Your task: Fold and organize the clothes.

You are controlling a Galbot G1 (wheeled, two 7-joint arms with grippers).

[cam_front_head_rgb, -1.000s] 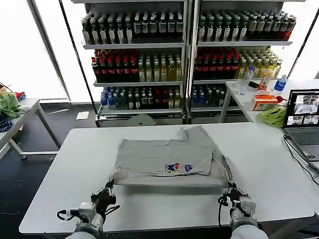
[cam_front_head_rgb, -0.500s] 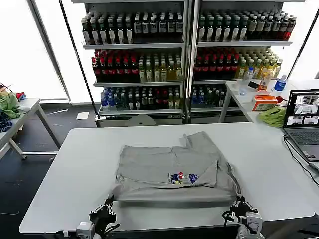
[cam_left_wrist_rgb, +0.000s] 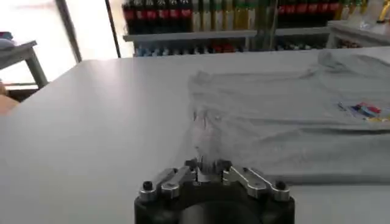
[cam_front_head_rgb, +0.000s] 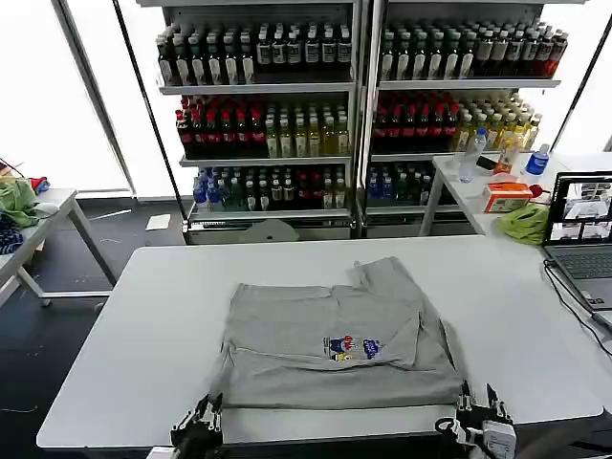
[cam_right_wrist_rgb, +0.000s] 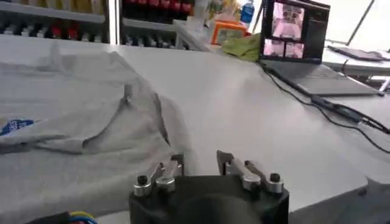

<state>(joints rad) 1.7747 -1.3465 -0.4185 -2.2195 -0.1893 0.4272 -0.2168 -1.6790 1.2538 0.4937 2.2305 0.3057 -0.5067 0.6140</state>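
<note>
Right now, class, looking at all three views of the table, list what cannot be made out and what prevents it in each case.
- Grey shirt, head view: the wording of its chest print is too small to read.
- Shirt's underside and inner folds: hidden by the top layer.
- Left gripper, left wrist view: fingers pinch the shirt's corner; the contact is blurred.
- Right arm, head view: cut off by the bottom edge.
- Laptop: screen contents too small.

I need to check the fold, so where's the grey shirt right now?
In the head view the grey shirt lies folded mid-table, near the front edge.
</note>
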